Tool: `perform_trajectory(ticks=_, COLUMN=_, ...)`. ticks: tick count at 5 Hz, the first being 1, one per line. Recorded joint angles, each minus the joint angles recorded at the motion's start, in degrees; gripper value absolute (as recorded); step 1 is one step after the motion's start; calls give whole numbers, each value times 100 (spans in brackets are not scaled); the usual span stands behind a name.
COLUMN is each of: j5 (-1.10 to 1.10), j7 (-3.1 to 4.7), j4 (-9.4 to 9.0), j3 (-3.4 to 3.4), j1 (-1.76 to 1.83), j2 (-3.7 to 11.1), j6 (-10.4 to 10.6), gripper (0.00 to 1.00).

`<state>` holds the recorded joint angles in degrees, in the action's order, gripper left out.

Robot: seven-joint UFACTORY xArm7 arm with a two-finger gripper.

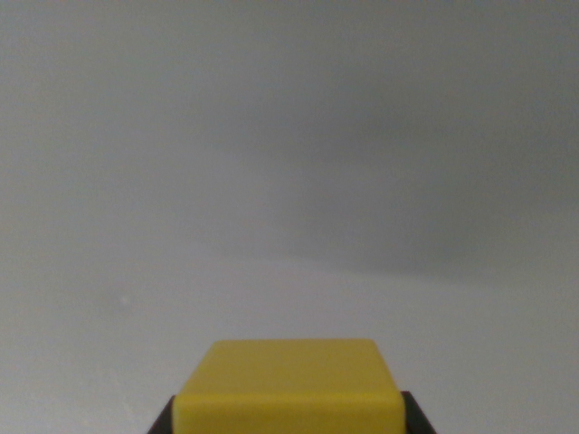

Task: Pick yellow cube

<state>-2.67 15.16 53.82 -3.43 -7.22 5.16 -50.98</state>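
Blurry grey backdrop; yellow cube (288, 384) cut off at btm, gripped by mostly-hidden pincer (288, 418).

Only the yellow cube (288, 384) stood in the way, filling the bottom centre of the frame with dark gripper (288, 418) parts showing at its lower left and lower right corners. The pale grey surface (289, 163) lay bare across the upper, left and right areas, offering open passage.
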Motion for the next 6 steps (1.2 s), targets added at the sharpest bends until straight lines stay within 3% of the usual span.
perform_trajectory(ticks=1, j5=13, j7=-14, j4=164, j3=-2, j1=2, j2=-96, j6=-260, gripper=100)
perform_trajectory(ticks=2, j5=13, j7=-14, j4=164, j3=-2, j1=2, j2=-96, j6=-260, gripper=100)
perform_trajectory(ticks=3, j5=27, j7=-28, j4=332, j3=-3, j1=3, j2=-194, j6=-526, gripper=100)
perform_trajectory(ticks=4, j5=27, j7=-28, j4=332, j3=-3, j1=3, j2=-194, j6=-526, gripper=100)
perform_trajectory(ticks=5, j5=40, j7=-42, j4=495, j3=-5, j1=5, j2=-289, j6=-783, gripper=100)
perform_trajectory(ticks=6, j5=40, j7=-42, j4=495, j3=-5, j1=5, j2=-289, j6=-783, gripper=100)
